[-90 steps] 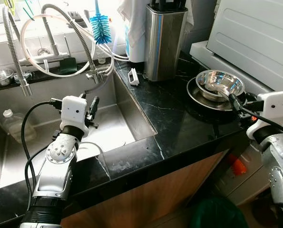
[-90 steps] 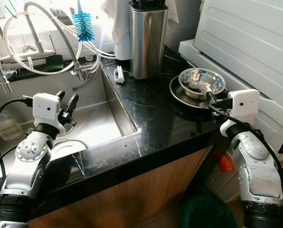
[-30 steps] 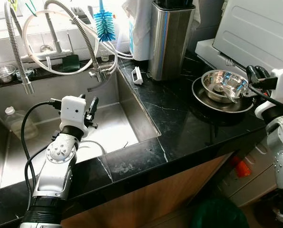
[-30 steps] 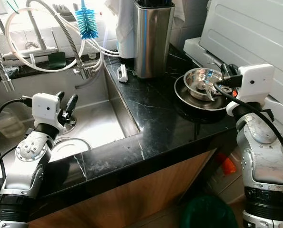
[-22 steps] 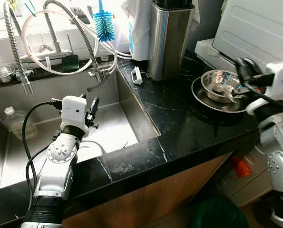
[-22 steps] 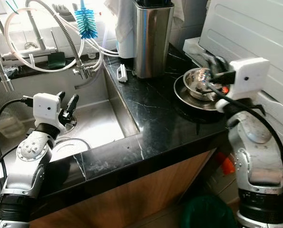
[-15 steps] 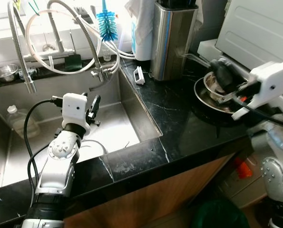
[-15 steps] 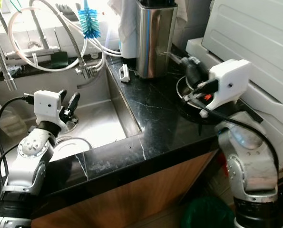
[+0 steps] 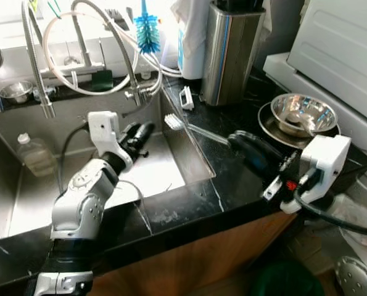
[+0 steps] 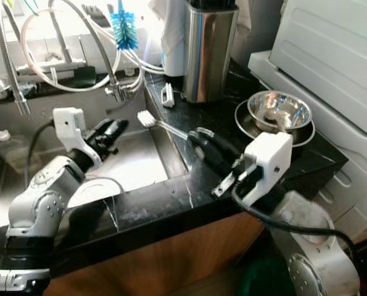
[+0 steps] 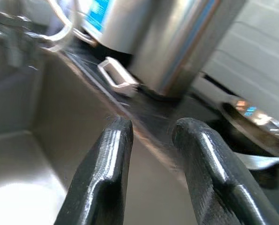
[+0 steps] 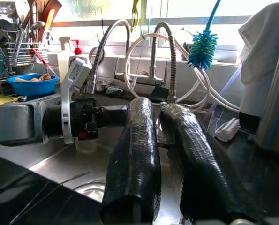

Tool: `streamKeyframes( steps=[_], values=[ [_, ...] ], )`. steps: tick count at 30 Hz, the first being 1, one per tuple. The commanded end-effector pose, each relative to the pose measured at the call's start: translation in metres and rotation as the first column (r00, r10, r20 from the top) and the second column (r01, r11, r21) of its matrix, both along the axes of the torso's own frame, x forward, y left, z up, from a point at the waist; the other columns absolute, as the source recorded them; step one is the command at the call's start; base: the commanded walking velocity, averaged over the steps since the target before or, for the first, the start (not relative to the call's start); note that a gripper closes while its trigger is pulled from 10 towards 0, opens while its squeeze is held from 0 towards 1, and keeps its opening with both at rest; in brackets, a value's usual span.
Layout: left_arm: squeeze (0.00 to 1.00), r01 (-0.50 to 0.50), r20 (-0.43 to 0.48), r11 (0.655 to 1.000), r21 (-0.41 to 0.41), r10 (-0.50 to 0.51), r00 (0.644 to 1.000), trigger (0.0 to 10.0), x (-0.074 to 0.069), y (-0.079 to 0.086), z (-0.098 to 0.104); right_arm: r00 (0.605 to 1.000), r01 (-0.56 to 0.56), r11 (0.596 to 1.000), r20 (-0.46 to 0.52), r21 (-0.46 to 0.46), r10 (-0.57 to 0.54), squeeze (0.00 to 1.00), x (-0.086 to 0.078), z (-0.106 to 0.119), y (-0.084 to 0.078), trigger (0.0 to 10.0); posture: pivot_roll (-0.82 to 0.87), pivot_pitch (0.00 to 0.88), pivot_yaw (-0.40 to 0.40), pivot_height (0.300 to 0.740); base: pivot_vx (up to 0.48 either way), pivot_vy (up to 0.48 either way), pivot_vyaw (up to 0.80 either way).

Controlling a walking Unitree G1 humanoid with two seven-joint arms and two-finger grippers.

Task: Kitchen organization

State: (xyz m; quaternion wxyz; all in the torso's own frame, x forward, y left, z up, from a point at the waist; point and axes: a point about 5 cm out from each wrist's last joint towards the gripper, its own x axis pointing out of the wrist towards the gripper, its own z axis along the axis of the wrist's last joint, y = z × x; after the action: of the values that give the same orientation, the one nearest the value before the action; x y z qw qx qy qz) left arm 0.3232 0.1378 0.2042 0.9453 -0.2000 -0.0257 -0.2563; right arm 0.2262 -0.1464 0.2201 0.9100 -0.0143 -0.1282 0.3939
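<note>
The right tool [image 9: 248, 148] is clamped on a fork [image 9: 189, 127], holding it above the black desk [image 9: 232, 179] with the tines out over the right edge of the sink [image 9: 146, 166]. The left tool [image 9: 137, 134], fingers slightly apart and holding nothing, hangs over the sink just left of the tines. On the desk to the right a steel bowl [image 9: 305, 114] sits on a plate [image 9: 269, 123]; a steel canister [image 9: 229, 52] stands at the far side, near the faucet [image 9: 118, 49].
</note>
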Motion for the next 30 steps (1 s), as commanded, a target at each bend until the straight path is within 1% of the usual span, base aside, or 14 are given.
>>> streamKeyframes(
  steps=[1, 4, 5, 7, 8, 9, 11, 12, 13, 16, 20, 23, 25, 30],
  values=[
    [0.0, 0.032, -0.009, 0.999, -0.04, -0.032, 0.999, 10.0, -0.003, 0.001, 0.005, 0.999, -0.035, 0.999, 0.021, -0.003, 0.035, 0.0, -0.006, 0.006, 0.004, 10.0, 0.02, 0.0, 0.01, 0.74, 0.0, 0.0, 0.0],
    [0.0, 0.053, -0.03, 0.994, -0.094, -0.056, 0.998, 10.0, -0.002, 0.001, 0.009, 0.999, -0.042, 0.999, 0.017, -0.013, 0.042, 0.0, -0.007, 0.005, 0.004, 10.0, 0.02, 0.0, 0.01, 0.74, 0.0, 0.0, 0.0],
    [0.0, 0.053, -0.03, 0.994, -0.094, -0.056, 0.998, 10.0, -0.002, 0.001, 0.009, 0.999, -0.042, 0.999, 0.017, -0.013, 0.042, 0.0, -0.007, 0.005, 0.004, 10.0, 0.02, 0.0, 0.01, 0.74, 0.0, 0.0, 0.0],
    [0.0, 0.055, -0.065, 0.984, -0.169, -0.067, 0.996, 10.0, -0.001, 0.003, 0.013, 0.999, -0.043, 0.999, 0.016, -0.019, 0.044, 0.0, -0.008, 0.005, 0.005, 10.0, 0.02, 0.006, 0.014, 0.74, 0.0, 0.0, 0.0],
    [0.0, 0.055, -0.065, 0.984, -0.169, -0.067, 0.996, 10.0, -0.001, 0.003, 0.013, 0.999, -0.043, 0.999, 0.016, -0.019, 0.044, 0.0, -0.008, 0.005, 0.005, 10.0, 0.02, 0.006, 0.014, 0.74, 0.0, 0.0, 0.0],
    [0.0, 0.052, -0.095, 0.974, -0.222, -0.075, 0.993, 10.0, -0.001, 0.004, 0.014, 0.999, -0.041, 0.999, 0.017, -0.025, 0.041, 0.0, -0.008, 0.005, 0.005, 10.0, 0.02, 0.011, 0.017, 0.74, 0.0, 0.0, 0.0],
    [0.0, 0.045, -0.106, 0.968, -0.247, -0.073, 0.992, 10.0, 0.0, 0.005, 0.014, 0.999, -0.041, 0.999, 0.016, -0.026, 0.041, 0.0, -0.009, 0.004, 0.006, 10.0, 0.02, 0.011, 0.017, 0.74, 0.0, 0.0, 0.0],
    [0.0, 0.022, -0.126, 0.952, -0.306, -0.064, 0.99, 10.0, 0.001, 0.006, 0.017, 0.999, -0.044, 0.999, 0.014, -0.029, 0.044, 0.0, -0.01, 0.004, 0.006, 10.0, 0.02, 0.017, 0.019, 0.74, 0.0, 0.0, 0.0],
    [0.0, 0.022, -0.126, 0.952, -0.306, -0.064, 0.99, 10.0, 0.001, 0.006, 0.017, 0.999, -0.044, 0.999, 0.014, -0.029, 0.044, 0.0, -0.01, 0.004, 0.006, 10.0, 0.02, 0.017, 0.019, 0.74, 0.0, 0.0, 0.0],
    [0.0, -0.014, -0.152, 0.929, -0.37, -0.045, 0.987, 10.0, 0.005, 0.008, 0.018, 0.999, -0.034, 0.999, 0.014, -0.032, 0.034, 0.0, -0.01, 0.003, 0.006, 10.0, 0.02, 0.021, 0.023, 0.74, 0.0, 0.0, 0.0],
    [0.0, -0.014, -0.173, 0.918, -0.397, -0.06, 0.983, 10.0, 0.004, 0.006, 0.018, 1.0, -0.026, 0.999, 0.016, -0.035, 0.027, 0.0, -0.01, 0.003, 0.006, 10.0, 0.02, 0.026, 0.027, 0.74, 0.0, 0.0, 0.0],
    [0.0, 0.043, -0.188, 0.899, -0.437, -0.138, 0.972, 10.0, 0.0, 0.003, 0.019, 1.0, -0.015, 0.999, 0.02, -0.041, 0.016, 0.0, -0.01, 0.002, 0.006, 10.0, 0.02, 0.027, 0.027, 0.74, 0.0, 0.0, 0.0],
    [0.0, 0.084, -0.192, 0.913, -0.4, -0.174, 0.966, 10.0, -0.003, -0.001, 0.019, 1.0, -0.012, 0.999, 0.023, -0.046, 0.013, 0.0, -0.01, 0.002, 0.006, 10.0, 0.02, 0.031, 0.031, 0.74, 0.0, 0.0, 0.0],
    [0.0, 0.119, -0.218, 0.919, -0.375, -0.212, 0.953, 10.0, -0.006, -0.006, 0.017, 0.999, -0.007, 0.998, 0.032, -0.067, 0.009, 0.0, -0.009, 0.002, 0.007, 10.0, 0.02, 0.033, 0.032, 0.74, 0.0, 0.0, 0.0]
  ],
)
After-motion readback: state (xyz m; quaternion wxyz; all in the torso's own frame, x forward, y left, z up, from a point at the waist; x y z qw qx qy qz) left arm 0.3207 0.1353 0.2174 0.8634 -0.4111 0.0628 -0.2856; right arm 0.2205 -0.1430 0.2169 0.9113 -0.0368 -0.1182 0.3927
